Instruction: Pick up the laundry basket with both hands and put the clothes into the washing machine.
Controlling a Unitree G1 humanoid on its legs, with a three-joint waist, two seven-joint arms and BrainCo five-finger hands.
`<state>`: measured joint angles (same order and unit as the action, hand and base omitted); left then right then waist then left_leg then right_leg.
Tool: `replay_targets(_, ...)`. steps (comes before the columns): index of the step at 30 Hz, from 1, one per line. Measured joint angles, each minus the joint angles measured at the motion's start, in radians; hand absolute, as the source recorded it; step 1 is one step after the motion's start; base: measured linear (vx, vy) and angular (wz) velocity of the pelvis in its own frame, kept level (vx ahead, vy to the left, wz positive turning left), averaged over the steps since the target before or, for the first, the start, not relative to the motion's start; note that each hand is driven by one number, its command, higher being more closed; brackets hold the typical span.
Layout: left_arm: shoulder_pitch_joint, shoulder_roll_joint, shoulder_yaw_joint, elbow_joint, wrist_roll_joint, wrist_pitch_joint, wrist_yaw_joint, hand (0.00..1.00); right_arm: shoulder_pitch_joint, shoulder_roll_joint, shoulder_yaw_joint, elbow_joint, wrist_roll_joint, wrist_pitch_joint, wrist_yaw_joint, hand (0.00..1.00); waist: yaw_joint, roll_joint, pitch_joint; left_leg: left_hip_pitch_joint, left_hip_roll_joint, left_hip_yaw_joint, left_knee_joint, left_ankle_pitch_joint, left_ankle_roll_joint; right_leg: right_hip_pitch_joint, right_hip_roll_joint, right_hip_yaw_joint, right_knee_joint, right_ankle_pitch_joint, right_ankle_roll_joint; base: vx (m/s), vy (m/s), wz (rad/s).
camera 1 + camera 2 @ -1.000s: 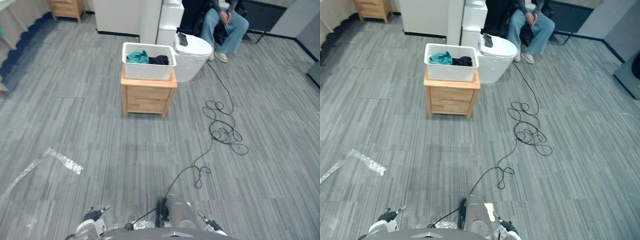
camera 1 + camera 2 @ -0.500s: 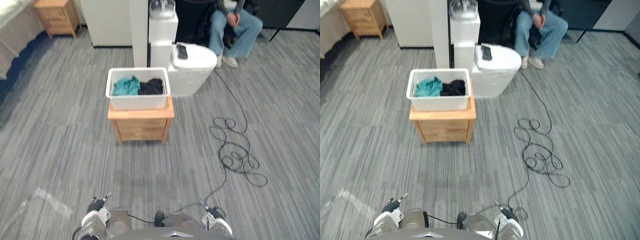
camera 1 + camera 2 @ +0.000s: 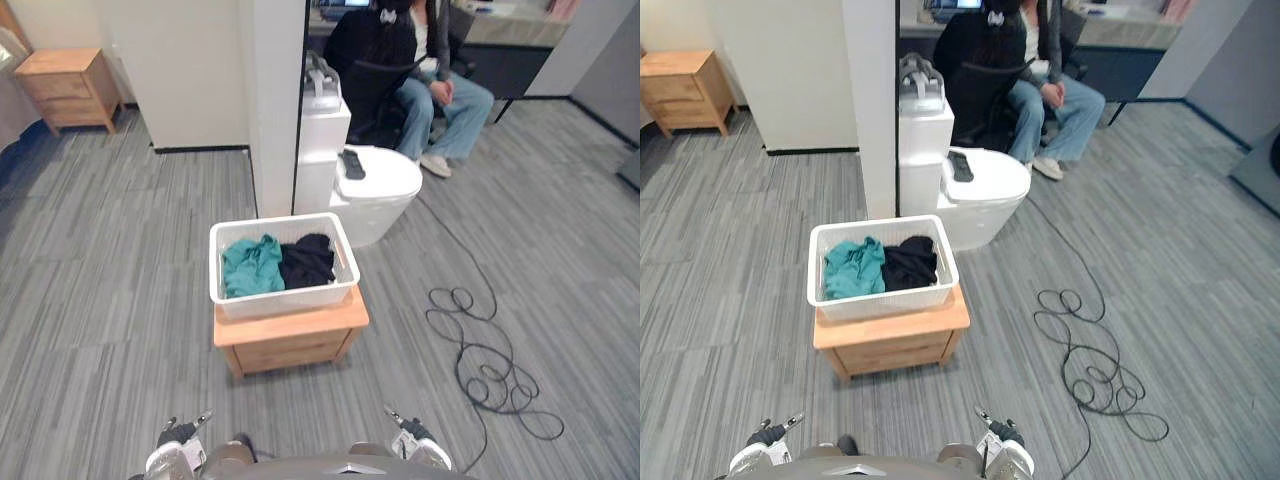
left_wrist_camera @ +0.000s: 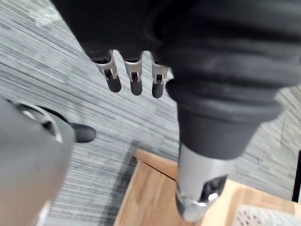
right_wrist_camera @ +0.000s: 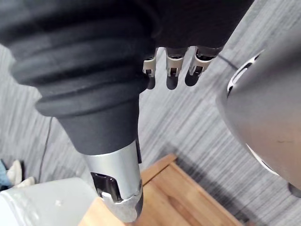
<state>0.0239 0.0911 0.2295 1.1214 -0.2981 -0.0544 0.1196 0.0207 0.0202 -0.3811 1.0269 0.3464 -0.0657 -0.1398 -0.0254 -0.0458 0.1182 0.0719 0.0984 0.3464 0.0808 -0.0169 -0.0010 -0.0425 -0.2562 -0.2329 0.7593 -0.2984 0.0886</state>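
Grey striped carpet (image 3: pixel 120 260) covers the room, with a white pillar (image 3: pixel 275 100) ahead and a person in blue jeans (image 3: pixel 440 95) seated beyond it. Compared with half a second ago the whole picture has shifted, so the camera has moved and not the objects. The small light-wood bedside cabinet (image 3: pixel 290 340) now sits lower in the head views and looks closer. I judge the walk-up is nearly done and the reach for the lift comes next. On the cabinet top stands the white perforated plastic laundry basket (image 3: pixel 283 297), rectangular with a broad rolled rim, upright and square to the robot. Inside it a crumpled teal garment (image 3: pixel 250 265) lies on the robot's left, touching a crumpled black garment (image 3: pixel 307 260) on the right. Both sit below the rim, so little should spill when the basket is lifted. Just behind the basket and to its right is the low white rounded toilet (image 3: pixel 375 190). Its lid is closed, and a black remote-like object (image 3: pixel 353 164) rests on it. The left hand (image 4: pixel 133 77) hangs with fingers loose and straight, grasping nothing, above the carpet by the cabinet's edge. The right hand (image 5: pixel 173 63) hangs just as slack and empty. Neither hand touches the basket yet.
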Motion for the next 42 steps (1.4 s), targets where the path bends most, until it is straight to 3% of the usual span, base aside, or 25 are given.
replay_targets(3,-0.028,0.009,-0.019,0.000,0.010,-0.002,-0.002,0.00,0.004,-0.001,0.021,-0.029,-0.002,0.001,0.000,0.00,-0.018,0.002,0.000,0.023,0.013,-0.002,-0.034,-0.003,-0.019,-0.058,-0.002,0.006,-0.230,0.016,0.025,0.23,-0.033,0.13)
replay_targets(4,-0.033,0.014,-0.027,0.001,0.021,-0.003,-0.001,0.00,0.004,-0.001,0.025,-0.032,-0.002,0.001,0.000,0.00,-0.022,-0.001,-0.002,0.016,0.015,-0.004,-0.036,-0.003,-0.033,-0.086,0.004,0.033,-0.354,0.065,0.034,0.19,-0.151,0.18)
replay_targets(6,-0.029,0.027,-0.037,0.010,0.038,-0.005,0.003,0.00,0.009,-0.001,0.040,-0.033,-0.019,0.001,-0.003,0.00,-0.026,-0.022,-0.005,0.024,0.002,-0.019,-0.038,-0.015,-0.070,-0.100,-0.006,0.060,-0.461,0.252,0.037,0.23,-0.250,0.31)
replay_targets(7,-0.027,0.030,-0.035,0.009,0.039,-0.005,0.007,0.00,0.023,-0.002,0.061,-0.033,-0.038,0.002,-0.003,0.00,-0.030,-0.038,-0.007,0.034,-0.010,-0.028,-0.045,-0.015,-0.089,-0.096,-0.021,0.053,-0.468,0.264,0.063,0.19,-0.328,0.20)
replay_targets(8,-0.008,0.014,-0.033,0.010,0.037,-0.005,0.013,0.00,0.026,-0.020,0.077,-0.041,-0.044,0.003,-0.004,0.00,-0.024,-0.007,-0.016,0.038,0.024,-0.031,-0.062,-0.007,-0.114,-0.081,0.008,0.038,-0.484,0.246,0.070,0.18,-0.379,0.21)
replay_targets(9,0.005,-0.027,-0.034,0.009,0.032,-0.005,0.015,0.00,0.039,-0.048,0.099,-0.099,-0.050,0.003,-0.011,0.00,-0.034,0.046,-0.022,0.013,0.069,-0.049,-0.069,-0.001,-0.134,-0.066,0.057,-0.005,-0.543,0.249,0.058,0.17,-0.354,0.16)
replay_targets(12,0.007,-0.067,-0.035,0.008,0.011,-0.006,0.022,0.00,0.039,-0.075,0.104,-0.156,-0.073,0.001,-0.016,0.00,-0.033,0.092,-0.018,0.015,0.103,-0.048,-0.088,0.032,-0.157,-0.047,0.098,-0.031,-0.574,0.251,0.042,0.10,-0.168,0.21)
replay_targets(13,0.007,-0.069,-0.036,0.005,-0.003,-0.007,0.025,0.00,0.039,-0.083,0.105,-0.184,-0.078,0.000,-0.017,0.00,-0.035,0.088,-0.016,0.026,0.110,-0.047,-0.101,0.056,-0.161,-0.031,0.107,-0.045,-0.575,0.246,0.032,0.08,-0.190,0.31)
replay_targets(17,0.017,-0.070,-0.038,-0.083,-0.051,-0.020,0.051,0.00,0.067,-0.093,0.116,-0.382,-0.087,-0.020,-0.049,0.00,-0.034,0.077,-0.009,0.027,0.121,-0.043,-0.102,0.063,-0.162,-0.014,0.121,-0.059,-0.595,0.244,0.026,0.03,-0.070,0.10)
replay_targets(18,0.047,-0.068,-0.038,-0.197,-0.088,-0.036,0.053,0.00,0.095,-0.089,0.135,-0.527,-0.125,-0.025,-0.060,0.00,-0.034,0.067,-0.004,0.009,0.114,-0.043,-0.102,0.063,-0.162,-0.030,0.116,-0.057,-0.600,0.249,0.029,0.00,0.000,0.00)
replay_targets(21,0.074,-0.056,-0.038,-0.313,-0.115,-0.054,0.051,0.00,0.136,-0.080,0.140,-0.674,-0.187,-0.039,-0.065,0.00,-0.034,0.063,0.000,-0.020,0.103,-0.043,-0.103,0.063,-0.162,-0.051,0.104,-0.059,-0.612,0.265,0.034,-0.04,0.047,0.04)
replay_targets(25,0.110,-0.012,-0.003,-0.484,-0.133,-0.075,0.048,0.00,0.164,-0.081,0.139,-0.867,-0.277,-0.046,-0.065,0.00,-0.034,0.090,0.014,-0.040,0.078,-0.043,-0.103,0.063,-0.160,-0.059,0.085,-0.055,-0.651,0.289,0.043,-0.04,0.053,-0.01)
replay_targets(28,0.114,0.003,0.106,-0.602,-0.134,-0.085,0.049,0.00,0.174,-0.094,0.142,-0.974,-0.315,-0.050,-0.057,0.00,-0.036,0.115,0.023,-0.055,0.073,-0.042,-0.102,0.056,-0.149,-0.060,0.084,-0.055,-0.681,0.311,0.046,-0.04,0.027,0.00)
replay_targets(30,0.090,0.055,0.162,-0.623,-0.134,-0.088,0.050,0.00,0.155,-0.129,0.149,-1.024,-0.314,-0.052,-0.043,0.00,-0.036,0.123,0.026,-0.059,0.070,-0.038,-0.102,0.052,-0.143,-0.060,0.084,-0.052,-0.700,0.330,0.046,-0.04,0.016,-0.07)
replay_targets(37,-0.152,0.245,0.151,-0.475,-0.132,-0.087,0.052,0.00,-0.080,-0.337,0.238,-0.995,-0.282,-0.057,-0.004,0.00,-0.038,0.123,0.070,-0.097,0.049,-0.013,-0.096,0.058,-0.128,-0.102,0.077,-0.018,-0.728,0.399,0.047,-0.05,0.013,-0.11)
replay_targets(40,-0.352,0.358,0.101,-0.319,-0.114,-0.072,0.051,0.00,-0.312,-0.442,0.300,-0.863,-0.220,-0.051,-0.001,0.00,-0.041,0.107,0.148,-0.156,0.047,0.010,-0.055,0.060,-0.120,-0.174,0.071,0.020,-0.704,0.425,0.037,-0.13,0.009,-0.23)
replay_targets(42,-0.449,0.395,0.078,-0.264,-0.112,-0.060,0.049,0.00,-0.419,-0.480,0.315,-0.802,-0.161,-0.036,-0.002,0.00,-0.042,0.104,0.196,-0.190,0.052,0.014,-0.022,0.057,-0.117,-0.201,0.071,0.032,-0.698,0.438,0.030,-0.07,-0.013,-0.13)
